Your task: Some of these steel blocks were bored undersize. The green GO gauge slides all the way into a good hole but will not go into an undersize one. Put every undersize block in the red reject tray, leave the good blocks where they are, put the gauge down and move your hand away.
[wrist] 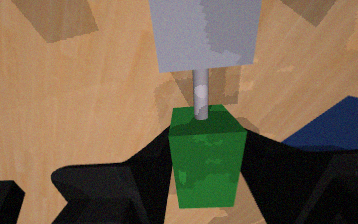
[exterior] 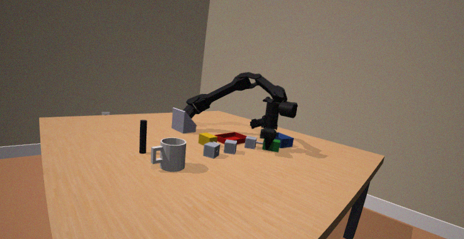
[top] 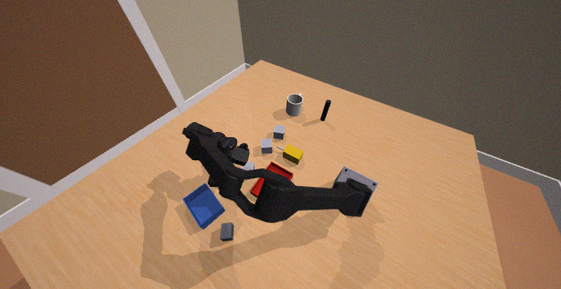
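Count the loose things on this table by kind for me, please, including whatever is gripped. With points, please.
Light grey steel blocks (top: 279, 132) (exterior: 211, 149) (wrist: 205, 30): 3
Dark grey block (top: 227, 231): 1
Pin gauges, green (exterior: 275, 145) (wrist: 207, 170) and yellow (top: 293, 153) (exterior: 207, 138): 2
Open trays, red (top: 257, 187) (exterior: 232, 138) and blue (top: 203, 207) (exterior: 285, 141) (wrist: 340, 125): 2
Grey mug (top: 293, 106) (exterior: 173, 154): 1
Upright black cylinder (top: 325, 110) (exterior: 142, 137): 1
Total: 10

The wood-grained bench carries, toward its far edge in the top view, a grey mug and an upright black cylinder. Farther in from that edge sit three steel blocks, a yellow gauge and the red tray. Toward the left corner lie a blue tray and a dark grey block (quite near each other, those two).
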Controlling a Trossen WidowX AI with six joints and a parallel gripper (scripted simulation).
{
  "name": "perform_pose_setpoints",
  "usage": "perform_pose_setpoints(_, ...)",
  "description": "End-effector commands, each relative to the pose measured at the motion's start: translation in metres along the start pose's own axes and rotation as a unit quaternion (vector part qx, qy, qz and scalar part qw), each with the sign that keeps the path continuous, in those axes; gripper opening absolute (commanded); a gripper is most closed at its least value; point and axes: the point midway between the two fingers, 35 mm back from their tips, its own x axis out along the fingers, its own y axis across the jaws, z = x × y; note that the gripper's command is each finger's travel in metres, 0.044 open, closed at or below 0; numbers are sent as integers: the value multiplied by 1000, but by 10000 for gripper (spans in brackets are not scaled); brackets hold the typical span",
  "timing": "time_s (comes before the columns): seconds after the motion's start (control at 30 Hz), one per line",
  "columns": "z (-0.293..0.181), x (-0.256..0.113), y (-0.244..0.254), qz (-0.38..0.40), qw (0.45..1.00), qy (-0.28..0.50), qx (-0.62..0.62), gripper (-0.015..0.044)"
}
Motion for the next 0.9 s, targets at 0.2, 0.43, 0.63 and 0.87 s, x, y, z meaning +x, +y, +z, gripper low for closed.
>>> perform_pose_setpoints(0.2, 5, -3, 1, 2, 1000, 4, -2, 0)
perform_pose_setpoints(0.43, 9, -3, 1, 2, 1000, 4, -2, 0)
perform_pose_setpoints(0.63, 12, -3, 1, 2, 1000, 4, -2, 0)
perform_pose_setpoints(0.87, 16, -3, 1, 2, 1000, 4, -2, 0)
